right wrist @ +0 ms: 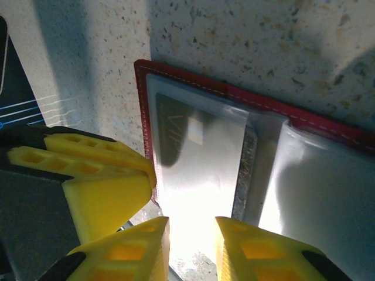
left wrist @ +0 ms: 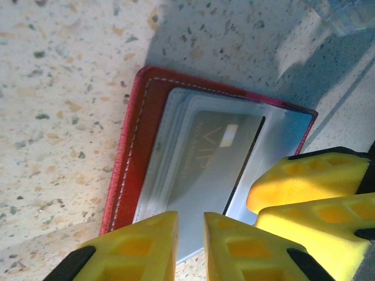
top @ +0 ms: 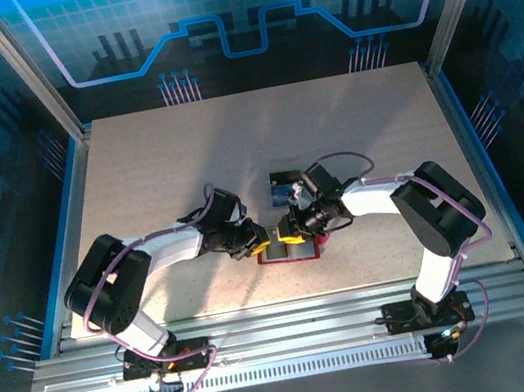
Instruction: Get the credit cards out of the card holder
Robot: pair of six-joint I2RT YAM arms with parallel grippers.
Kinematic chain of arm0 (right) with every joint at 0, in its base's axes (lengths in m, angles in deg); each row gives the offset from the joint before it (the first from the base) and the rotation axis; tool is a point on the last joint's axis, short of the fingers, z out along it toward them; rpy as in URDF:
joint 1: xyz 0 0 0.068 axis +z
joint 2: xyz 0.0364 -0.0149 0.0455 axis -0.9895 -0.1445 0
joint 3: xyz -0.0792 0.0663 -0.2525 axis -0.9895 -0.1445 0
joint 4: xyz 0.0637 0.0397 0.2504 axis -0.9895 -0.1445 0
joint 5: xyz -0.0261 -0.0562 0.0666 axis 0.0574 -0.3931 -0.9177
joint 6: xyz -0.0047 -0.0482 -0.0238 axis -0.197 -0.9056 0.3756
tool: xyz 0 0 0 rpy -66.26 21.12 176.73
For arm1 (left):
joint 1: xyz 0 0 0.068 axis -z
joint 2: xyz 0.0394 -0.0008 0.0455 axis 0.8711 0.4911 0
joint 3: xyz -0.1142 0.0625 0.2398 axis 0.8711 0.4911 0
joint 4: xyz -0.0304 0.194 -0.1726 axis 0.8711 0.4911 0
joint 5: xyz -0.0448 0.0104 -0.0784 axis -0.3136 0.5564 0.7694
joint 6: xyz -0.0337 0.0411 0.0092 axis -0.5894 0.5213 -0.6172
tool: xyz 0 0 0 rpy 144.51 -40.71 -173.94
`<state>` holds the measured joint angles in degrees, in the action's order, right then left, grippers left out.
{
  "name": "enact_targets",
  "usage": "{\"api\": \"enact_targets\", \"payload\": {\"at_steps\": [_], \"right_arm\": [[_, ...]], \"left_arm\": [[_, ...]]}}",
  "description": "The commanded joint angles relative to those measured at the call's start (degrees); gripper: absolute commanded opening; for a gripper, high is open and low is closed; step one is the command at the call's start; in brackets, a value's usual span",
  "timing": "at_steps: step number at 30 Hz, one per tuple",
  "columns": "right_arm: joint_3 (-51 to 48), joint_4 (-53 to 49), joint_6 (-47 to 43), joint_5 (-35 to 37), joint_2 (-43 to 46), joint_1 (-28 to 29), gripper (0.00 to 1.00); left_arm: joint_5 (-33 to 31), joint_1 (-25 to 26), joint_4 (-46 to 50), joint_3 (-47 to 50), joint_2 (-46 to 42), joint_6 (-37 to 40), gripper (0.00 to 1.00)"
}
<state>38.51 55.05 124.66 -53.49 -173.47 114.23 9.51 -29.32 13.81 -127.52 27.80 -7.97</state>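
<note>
Spread open on the speckled table (top: 137, 177), at 6 o'clock from a loose dark blue card (top: 286, 184): the red card holder (top: 310, 249). Inside its clear pocket, a grey VIP card (left wrist: 214, 158). Poised at its 9 o'clock edge, left gripper (top: 256, 245), jaws narrowly parted; at 12 o'clock, right gripper (top: 295, 228), likewise slightly parted. Gripping anything? No, both are empty.

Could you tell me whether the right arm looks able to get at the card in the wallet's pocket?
Probably yes: the right hand sits right at the card, nothing lying across it. The left hand crowds close on the wallet, though, and the clear sleeve may hinder a grip.
</note>
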Motion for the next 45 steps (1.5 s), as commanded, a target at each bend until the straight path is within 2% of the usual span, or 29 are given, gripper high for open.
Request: {"api": "enact_targets", "payload": {"at_steps": [1, 21, 45], "right_arm": [[1.5, -0.2, -0.3, 0.1, -1.2, 0.8, 0.28], [1.4, -4.0, -2.7, 2.9, -2.6, 1.2, 0.27], [3.2, -9.3, -5.4, 6.4, 0.1, 1.0, 0.27]], "left_arm": [[0.5, -0.4, -0.1, 0.8, 0.2, 0.3, 0.2], [0.4, -0.5, -0.4, 1.1, -0.1, 0.2, 0.2], [0.5, -0.4, -1.1, 1.2, 1.1, 0.1, 0.2]]}}
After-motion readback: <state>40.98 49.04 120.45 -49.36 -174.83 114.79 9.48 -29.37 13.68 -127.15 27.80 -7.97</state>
